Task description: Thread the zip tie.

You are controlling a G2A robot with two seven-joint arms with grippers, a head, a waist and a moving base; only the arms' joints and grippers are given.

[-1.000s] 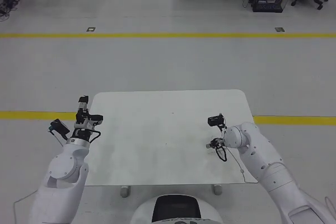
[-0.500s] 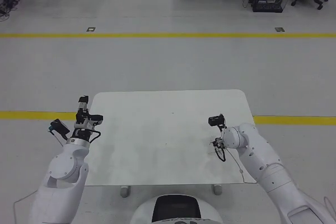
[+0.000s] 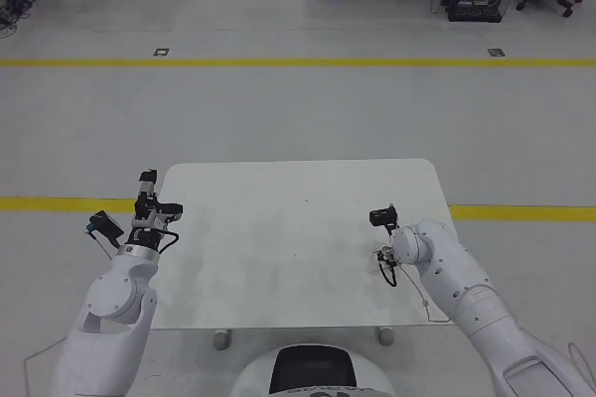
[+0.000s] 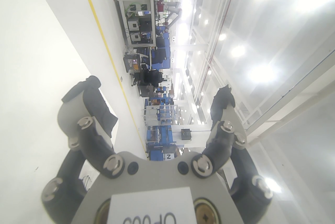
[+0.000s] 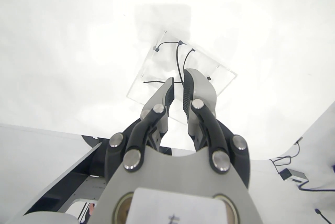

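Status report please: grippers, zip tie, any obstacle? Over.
Left gripper open, empty, at table edge. Right gripper narrowly open, zip tie strand between its jaws. Other ties crowd the clear plate.

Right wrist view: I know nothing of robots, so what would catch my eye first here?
The black zip ties lying looped on a clear plate on the white table stand out first. The right gripper hangs over them, its jaws slightly apart with one strand between. At the table's left edge, the left gripper is wide open, holding nothing.

Top looks down on table (image 3: 298, 198); right wrist close above it; left wrist faces hall (image 4: 157, 52).
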